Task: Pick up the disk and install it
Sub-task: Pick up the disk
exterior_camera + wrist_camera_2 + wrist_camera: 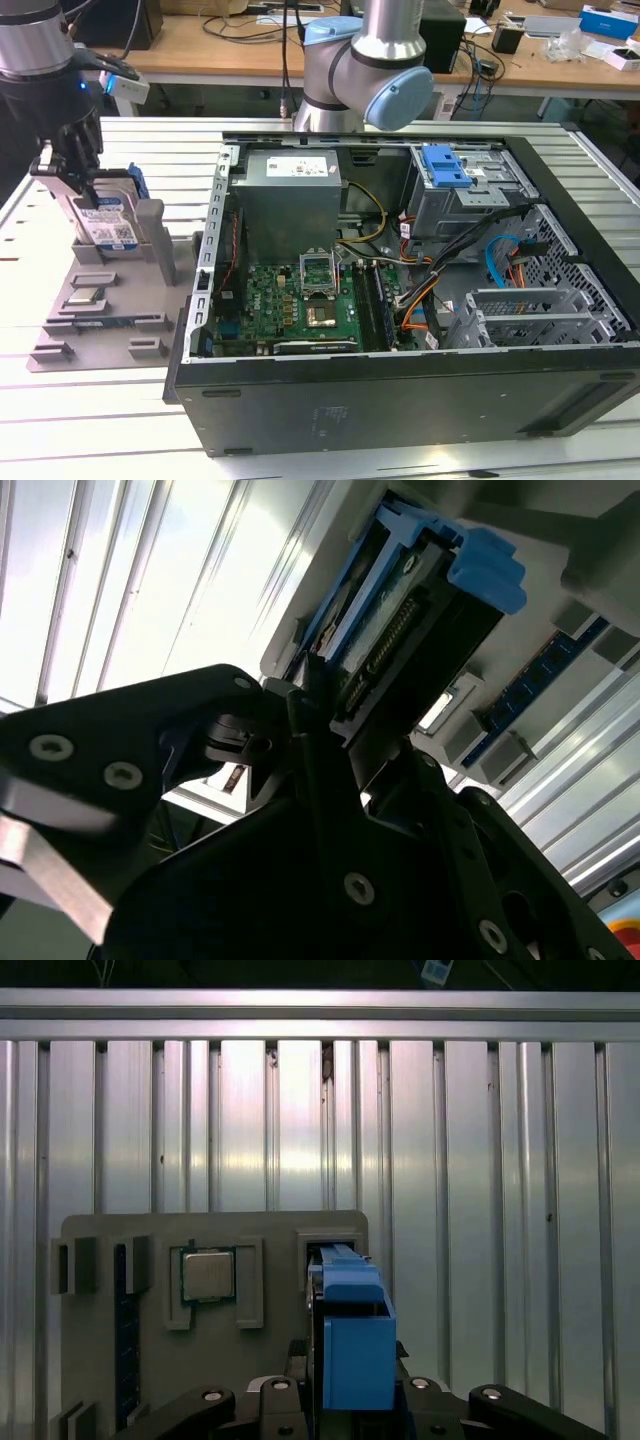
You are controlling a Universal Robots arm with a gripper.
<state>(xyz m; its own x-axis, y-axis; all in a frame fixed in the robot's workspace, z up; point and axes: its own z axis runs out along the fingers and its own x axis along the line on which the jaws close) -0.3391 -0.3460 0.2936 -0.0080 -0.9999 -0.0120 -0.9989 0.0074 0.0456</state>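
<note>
The disk [108,222], silver with a blue-and-white label and blue rails, stands on edge in a slot of the grey holder plate [110,312] on the exterior view's left. My gripper [84,190] comes down from above, its black fingers clamped on the disk's upper end. In the first wrist view the blue rail of the disk [355,1345] runs between the fingers of the gripper [355,1405]. The second wrist view shows the connector edge of the disk [400,630] just beyond the gripper [320,705].
An open computer case [400,400] lies to the exterior view's right, with a drive bay and blue latch [445,165] at its far side, a power supply [290,200] and cables. A processor chip [207,1275] sits in the holder plate [270,1240]. The arm's base [360,70] stands behind the case.
</note>
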